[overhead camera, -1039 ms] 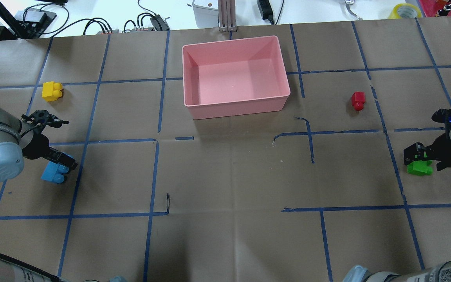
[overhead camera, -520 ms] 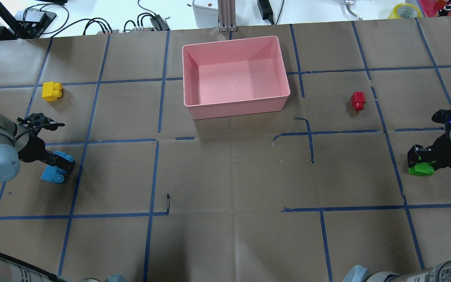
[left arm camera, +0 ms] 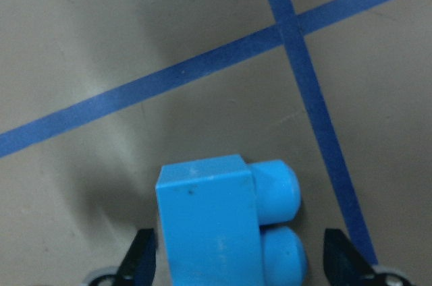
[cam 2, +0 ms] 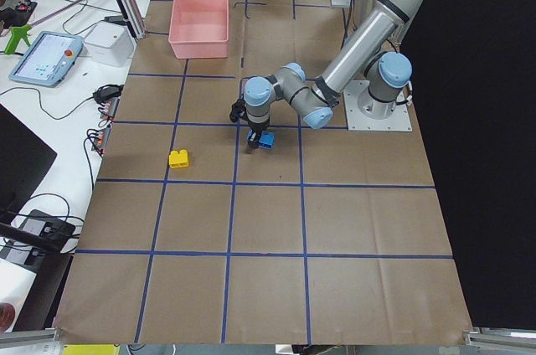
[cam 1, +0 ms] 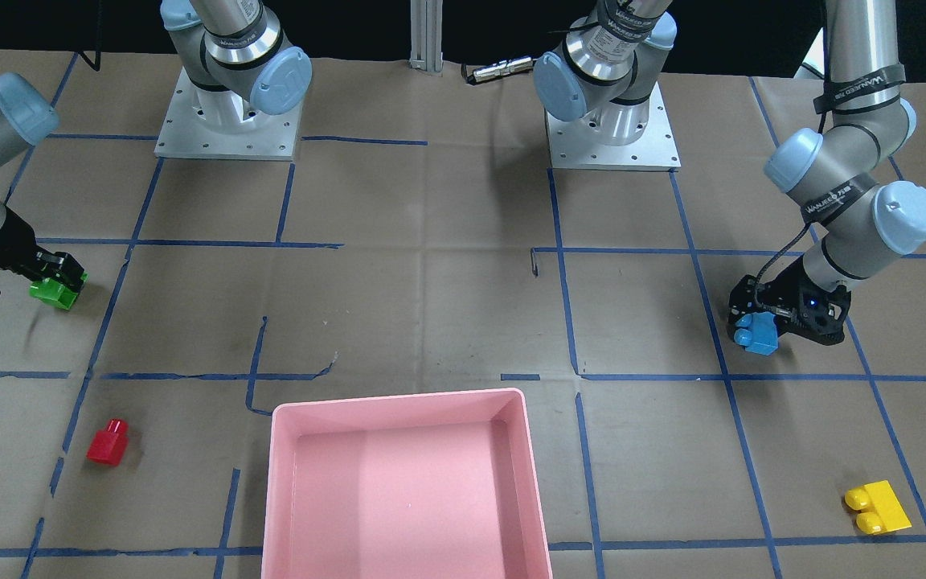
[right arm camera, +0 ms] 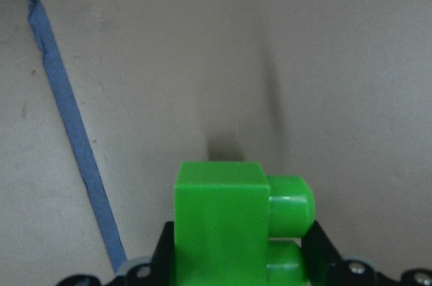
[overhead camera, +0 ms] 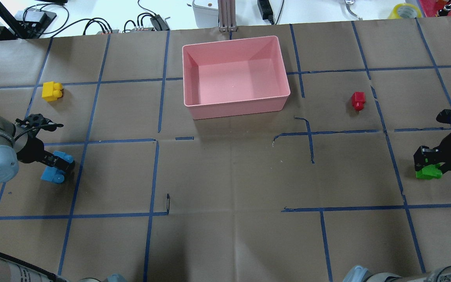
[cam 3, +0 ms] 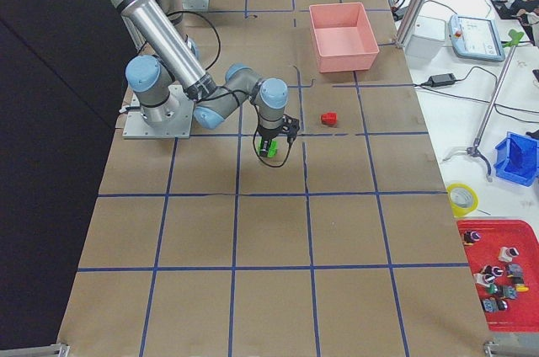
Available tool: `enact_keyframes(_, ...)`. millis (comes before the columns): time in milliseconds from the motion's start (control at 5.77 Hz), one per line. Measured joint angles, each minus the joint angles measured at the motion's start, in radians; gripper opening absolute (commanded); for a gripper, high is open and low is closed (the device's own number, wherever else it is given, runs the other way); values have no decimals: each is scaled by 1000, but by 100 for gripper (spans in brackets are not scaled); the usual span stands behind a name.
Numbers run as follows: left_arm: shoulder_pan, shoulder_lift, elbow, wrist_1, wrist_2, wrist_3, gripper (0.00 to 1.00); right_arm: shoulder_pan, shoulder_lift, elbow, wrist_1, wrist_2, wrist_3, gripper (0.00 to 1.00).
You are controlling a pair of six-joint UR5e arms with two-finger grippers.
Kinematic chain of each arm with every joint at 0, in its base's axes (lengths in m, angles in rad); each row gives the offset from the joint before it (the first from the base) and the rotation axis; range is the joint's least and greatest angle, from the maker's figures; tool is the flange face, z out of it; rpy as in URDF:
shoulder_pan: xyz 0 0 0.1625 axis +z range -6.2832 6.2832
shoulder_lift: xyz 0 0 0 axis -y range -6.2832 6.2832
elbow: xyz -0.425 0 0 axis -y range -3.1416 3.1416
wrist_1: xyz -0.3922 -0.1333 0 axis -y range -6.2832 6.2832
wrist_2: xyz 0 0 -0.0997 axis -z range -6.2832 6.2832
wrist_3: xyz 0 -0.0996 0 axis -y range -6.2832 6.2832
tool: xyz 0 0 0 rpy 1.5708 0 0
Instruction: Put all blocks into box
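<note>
Left tool (overhead camera: 62,166): fingers spread either side of the blue block (overhead camera: 51,175), with a gap at the stud side. The block sits on the counter (overhead camera: 225,176) near the left edge. Right tool (overhead camera: 428,164): pinching the green block (overhead camera: 429,172) at the right edge. Yellow block (overhead camera: 52,91) far left and red block (overhead camera: 358,100) far right, both loose. Pink box (overhead camera: 237,105) far centre. The counter is creased brown paper gridded with blue tape (overhead camera: 155,172). Beyond its far edge are cables (overhead camera: 96,25) and a yellow tape roll (overhead camera: 405,10).
</note>
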Motion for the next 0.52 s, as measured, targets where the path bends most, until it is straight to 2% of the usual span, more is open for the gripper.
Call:
enact_keyframes(173,-1,0,2,1,1,-3,9,3,-46,-47,69,-34,-36,5)
enact_keyframes(346,-2,0,5,2,3,-7,0,12,-99,-87,127,-58,-73,5)
enact_keyframes(520,-3,7,11,3,6,-20,0,56,-145,-141,221,-45,-98,5)
